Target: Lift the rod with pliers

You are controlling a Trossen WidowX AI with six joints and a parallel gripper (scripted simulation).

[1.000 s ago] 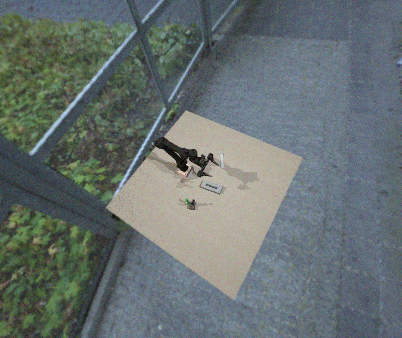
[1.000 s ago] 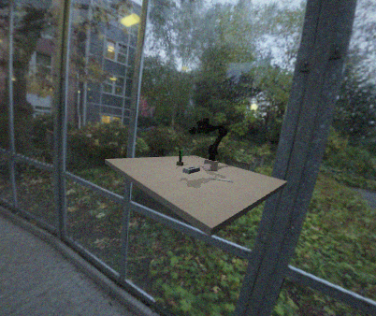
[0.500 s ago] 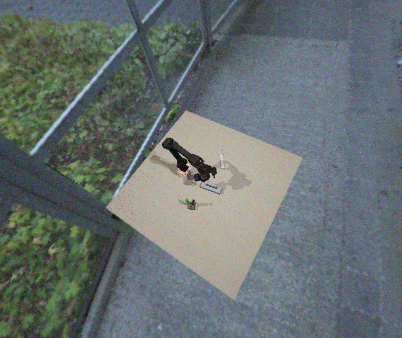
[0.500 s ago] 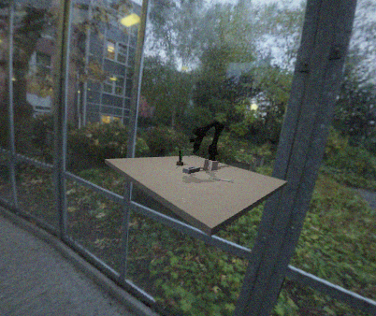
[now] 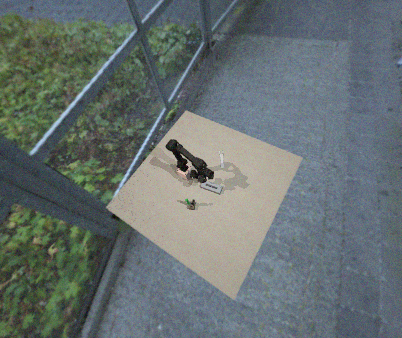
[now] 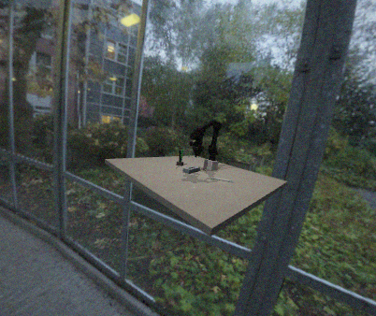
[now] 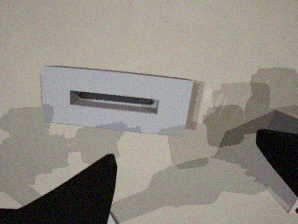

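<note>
Gripper [image 5: 210,175] [image 6: 196,151] [image 7: 186,149] open, nothing held, hovering by channel block [image 5: 219,190] [image 6: 192,170] [image 7: 115,81]. Dark rod [image 7: 116,97] seemingly down in slot, long axis roughly along fingertip line. Green-topped pliers, by look, upright in holster [image 5: 191,206] [image 6: 180,164], across block from gripper, outside wrist view; reach there comes first.

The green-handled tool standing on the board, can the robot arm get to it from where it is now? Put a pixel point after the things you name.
Probably yes: the claw [image 7: 186,149] is open with nothing in it, and no tall object seems to stand between it and the green-handled tool [image 5: 187,201] [image 6: 180,156].
</note>
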